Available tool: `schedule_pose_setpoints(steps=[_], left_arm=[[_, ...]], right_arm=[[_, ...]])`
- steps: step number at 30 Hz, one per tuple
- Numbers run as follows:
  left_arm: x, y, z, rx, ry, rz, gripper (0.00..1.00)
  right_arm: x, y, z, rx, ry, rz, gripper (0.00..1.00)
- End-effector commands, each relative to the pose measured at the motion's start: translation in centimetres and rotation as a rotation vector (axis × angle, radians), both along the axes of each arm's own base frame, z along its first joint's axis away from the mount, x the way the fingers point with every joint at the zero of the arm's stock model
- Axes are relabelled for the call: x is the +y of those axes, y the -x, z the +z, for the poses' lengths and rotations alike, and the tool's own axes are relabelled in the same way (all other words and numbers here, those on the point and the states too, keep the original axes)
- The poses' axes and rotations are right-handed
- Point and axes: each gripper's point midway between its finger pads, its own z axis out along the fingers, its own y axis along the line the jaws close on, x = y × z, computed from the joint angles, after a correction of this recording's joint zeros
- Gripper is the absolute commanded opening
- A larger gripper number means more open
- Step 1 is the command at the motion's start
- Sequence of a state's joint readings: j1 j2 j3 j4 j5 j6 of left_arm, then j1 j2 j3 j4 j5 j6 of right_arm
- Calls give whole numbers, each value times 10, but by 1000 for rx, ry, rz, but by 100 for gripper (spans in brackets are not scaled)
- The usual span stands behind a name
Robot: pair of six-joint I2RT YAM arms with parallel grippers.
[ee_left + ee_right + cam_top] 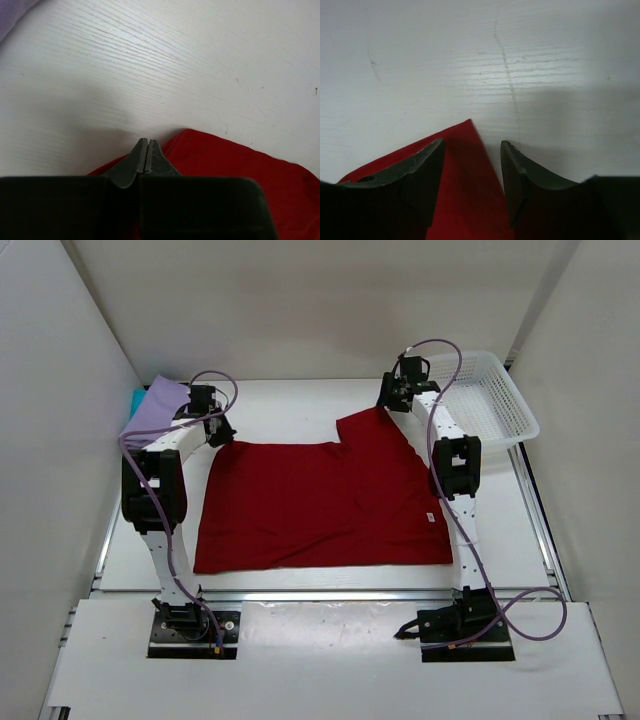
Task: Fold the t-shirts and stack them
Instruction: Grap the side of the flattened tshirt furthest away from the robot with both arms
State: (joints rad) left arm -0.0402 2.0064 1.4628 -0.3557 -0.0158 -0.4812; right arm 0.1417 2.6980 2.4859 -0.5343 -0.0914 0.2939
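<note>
**Operator:** Where did the shirts lie?

**Technician:** The red shirt lay spread flat in the middle of the table. The lavender shirt sat on the teal shirt at the far left, by the wall.

**Operator:** Gripper status?

**Technician:** The left gripper had its jaws pressed together at the red shirt's far left corner. Whether cloth was caught between them could not be made out. The right gripper stood with jaws apart, straddling the pointed far right corner and gripping nothing.

**Operator:** Handling notes?

**Technician:** The cloth was judged light and limp, likely to sag and wrinkle. Recommended hold was at corners or hem edges, both arms together, never mid-panel.

**Operator:** Anything obscured?

**Technician:** The teal shirt showed only as a sliver. In the top view the left arm covered the corner it worked on.
</note>
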Motion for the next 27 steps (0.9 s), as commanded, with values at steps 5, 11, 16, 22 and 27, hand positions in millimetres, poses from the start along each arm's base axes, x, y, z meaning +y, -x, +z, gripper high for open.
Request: schedule_pose_setpoints(steps=[5,11,16,22,27], left_arm=[[-5,-5,27,-77,35,-7,0],[-4,-5,30,-87,31,-15,0],[-5,-1,23,-71,36,-9,0],[-1,-3,30,-85,48,3,0],[7,-1,40,-112,65,14,0]], right_arm=[[18,-8,8,-17,-167,42,42],[17,-13,10,-22,-214,28,28],[15,-16,20,-33,-218,24,5],[9,-12,77,-95,-143,37,0],[0,21,121,-44,-73,43,0]])
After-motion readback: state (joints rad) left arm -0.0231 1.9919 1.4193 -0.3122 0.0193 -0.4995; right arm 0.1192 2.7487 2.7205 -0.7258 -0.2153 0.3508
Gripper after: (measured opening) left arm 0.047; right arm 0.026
